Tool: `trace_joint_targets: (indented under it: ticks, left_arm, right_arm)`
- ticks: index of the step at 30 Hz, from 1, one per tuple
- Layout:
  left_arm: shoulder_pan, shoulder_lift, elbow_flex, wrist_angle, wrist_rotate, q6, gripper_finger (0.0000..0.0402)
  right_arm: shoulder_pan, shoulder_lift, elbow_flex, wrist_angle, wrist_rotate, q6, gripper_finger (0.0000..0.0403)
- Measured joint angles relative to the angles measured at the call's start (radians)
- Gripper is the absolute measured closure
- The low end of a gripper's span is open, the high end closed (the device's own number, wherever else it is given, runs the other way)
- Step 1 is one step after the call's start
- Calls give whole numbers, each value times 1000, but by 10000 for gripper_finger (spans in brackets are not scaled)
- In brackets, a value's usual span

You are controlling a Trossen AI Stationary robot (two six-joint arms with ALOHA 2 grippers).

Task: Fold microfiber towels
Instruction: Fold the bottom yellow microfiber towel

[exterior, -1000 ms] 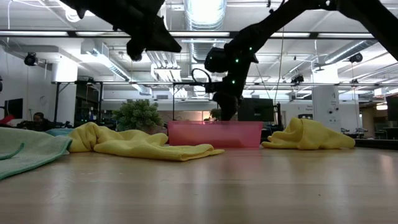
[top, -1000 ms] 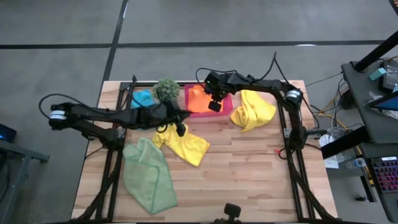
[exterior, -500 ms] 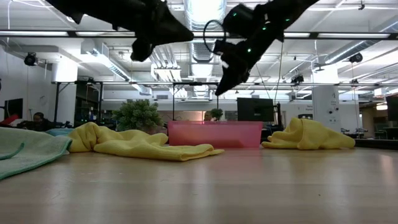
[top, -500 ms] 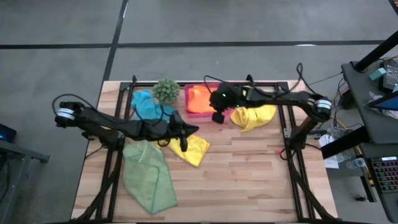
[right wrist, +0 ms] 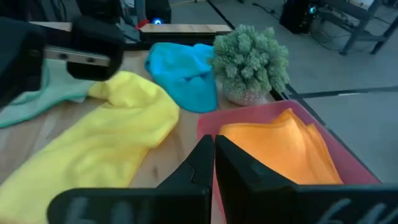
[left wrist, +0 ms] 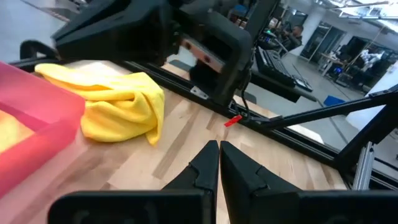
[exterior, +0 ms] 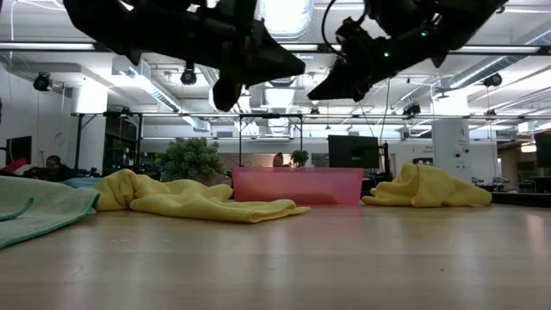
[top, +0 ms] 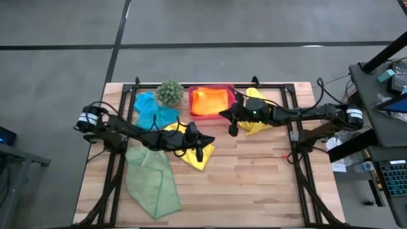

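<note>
five towels out on the wood table (top: 254,178). orange towel (top: 210,102) lies in the pink tray (top: 190,102) at the table's back edge, folded-looking. teal towel (top: 151,111) is bunched just left of the tray, beside the spiky plant (top: 170,91). one yellow towel (top: 191,151) is crumpled near the table's middle, left of centre, partly under the left arm. second yellow towel (top: 259,114) is heaped just right of the tray, partly under the right arm. green towel (top: 152,181) is spread loosely at the front left, well apart from the tray.

left gripper (top: 198,152) is up off the table over the near yellow towel, fingers together, nothing in them; left wrist view shows the two fingertips touching with bare wood and the far yellow towel beyond. right gripper (top: 233,129) hangs in the air just in front of the tray's right corner, next to the far yellow towel, fingers together, nothing held; right wrist view looks past them at the orange towel, plant, teal towel and the near yellow one.

low view: both arms high above the surface, no towel hanging from either, all cloths resting flat on the table. a person (exterior: 53,165) sits far back in the room on the left.
</note>
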Motion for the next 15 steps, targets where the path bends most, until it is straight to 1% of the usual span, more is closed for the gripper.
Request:
trace_joint_targets:
  ticks: [5,15]
  left_arm:
    - [0,18,2,0,0,-37,401]
    - [0,19,2,0,-1,-41,401]
  right_arm:
    - [28,-53,-92,70,-1,0,394]
    - [83,-107,-239,256,-1,-17,394]
